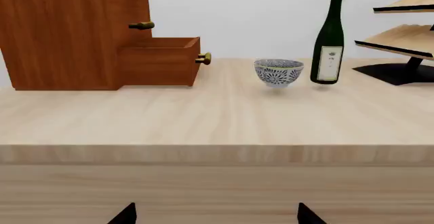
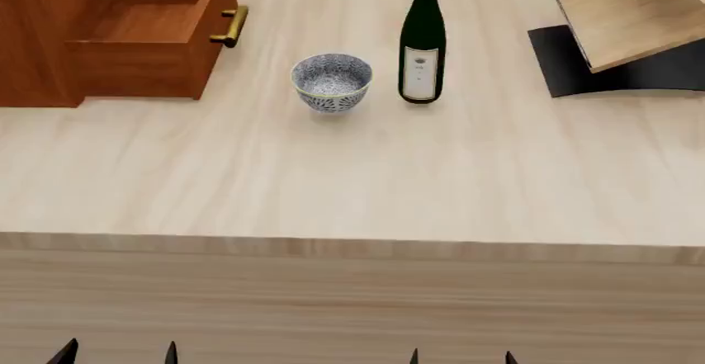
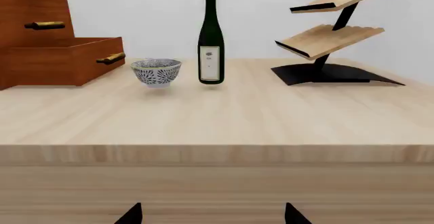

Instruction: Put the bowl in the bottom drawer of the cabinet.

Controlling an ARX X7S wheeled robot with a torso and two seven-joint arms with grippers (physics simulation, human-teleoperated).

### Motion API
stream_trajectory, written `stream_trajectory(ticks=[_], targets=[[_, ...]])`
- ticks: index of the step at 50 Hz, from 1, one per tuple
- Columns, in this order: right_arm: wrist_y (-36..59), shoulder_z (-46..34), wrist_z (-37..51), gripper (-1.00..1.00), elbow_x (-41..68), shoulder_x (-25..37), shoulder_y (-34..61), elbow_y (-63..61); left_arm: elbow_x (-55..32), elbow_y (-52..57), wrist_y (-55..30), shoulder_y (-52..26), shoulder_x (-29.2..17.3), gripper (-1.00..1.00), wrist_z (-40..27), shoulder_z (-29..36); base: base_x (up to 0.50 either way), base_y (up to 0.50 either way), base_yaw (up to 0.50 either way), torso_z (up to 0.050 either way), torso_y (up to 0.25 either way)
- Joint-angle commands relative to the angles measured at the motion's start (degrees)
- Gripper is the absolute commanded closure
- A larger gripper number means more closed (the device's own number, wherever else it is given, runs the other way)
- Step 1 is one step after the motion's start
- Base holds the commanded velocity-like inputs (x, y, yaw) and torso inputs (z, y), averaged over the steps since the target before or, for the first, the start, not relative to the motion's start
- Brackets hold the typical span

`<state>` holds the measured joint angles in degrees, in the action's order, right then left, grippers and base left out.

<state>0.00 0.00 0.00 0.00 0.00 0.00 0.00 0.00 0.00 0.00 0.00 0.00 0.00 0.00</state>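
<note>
Pale wood-grain table (image 2: pixel 330 182) bears round patterned ceramic bowl (image 2: pixel 332 82).

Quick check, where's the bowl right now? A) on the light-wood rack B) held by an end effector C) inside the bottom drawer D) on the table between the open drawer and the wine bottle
D: the bowl stands upright on the table, with the open bottom drawer on one side and the wine bottle on the other, untouched by either end effector.
</note>
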Motion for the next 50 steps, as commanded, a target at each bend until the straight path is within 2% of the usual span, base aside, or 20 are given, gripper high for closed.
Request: stream_trajectory(ticks=[1, 8, 10, 17, 25, 29, 37, 50], targets=[[0.0, -0.72, 0.72, -1.0, 0.54, 0.54, 0.0, 0.0, 0.0, 0.28, -0.16, 0.11, -0.54, -1.0, -0.72, 0.71, 0.0, 0.0, 0.0, 0.0, 0.0], [-0.24, -1.49, 4.19, -1.0, 0.11, 2.03, -3.94, -4.63, -1.41, 3.06, -0.52, 2.43, -2.19, -1.0, -3.58, 1.98, 0.0, 0.0, 0.0, 0.0, 0.0], [-1.61, -2.44, 5.69, -1.0, -0.79, 1.83, -9.51, -9.3, -1.11, 4.44, -1.06, 3.19, -2.77, -1.0, -4.07, 2.27, 0.0, 0.0, 0.0, 0.0, 0.0], [-5.22, -4.55, 9.08, -1.0, -1.73, 2.1, -17.55, -13.9, -2.49, 7.85, -2.67, 4.65, -3.96, -1.0, -5.28, 1.57, 0.0, 0.0, 0.0, 0.0, 0.0], [-7.07, -6.56, 12.18, -1.0, -2.89, 2.67, -21.98, -16.05, -3.34, 8.5, -2.55, 5.41, -4.73, -1.0, -5.71, 2.13, 0.0, 0.0, 0.0, 0.0, 0.0], [-5.67, -6.37, 12.59, -1.0, -2.15, 3.39, -18.85, -14.44, -4.2, 8.13, -2.6, 4.81, -5.11, -1.0, -5.59, 2.2, 0.0, 0.0, 0.0, 0.0, 0.0], [-4.23, -6.92, 13.53, -1.0, -1.55, 4.31, -18.59, -15.62, -5.94, 8.26, -2.32, 4.71, -5.58, -1.0, -5.14, 2.86, 0.0, 0.0, 0.0, 0.002, 0.0], [-1.27, -7.71, 14.16, -1.0, -0.64, 5.67, -17.48, -16.78, -6.44, 8.54, -3.54, 3.89, -5.93, -1.0, -6.28, 4.74, 0.0, 0.0, 0.0, 0.047, 0.0]])
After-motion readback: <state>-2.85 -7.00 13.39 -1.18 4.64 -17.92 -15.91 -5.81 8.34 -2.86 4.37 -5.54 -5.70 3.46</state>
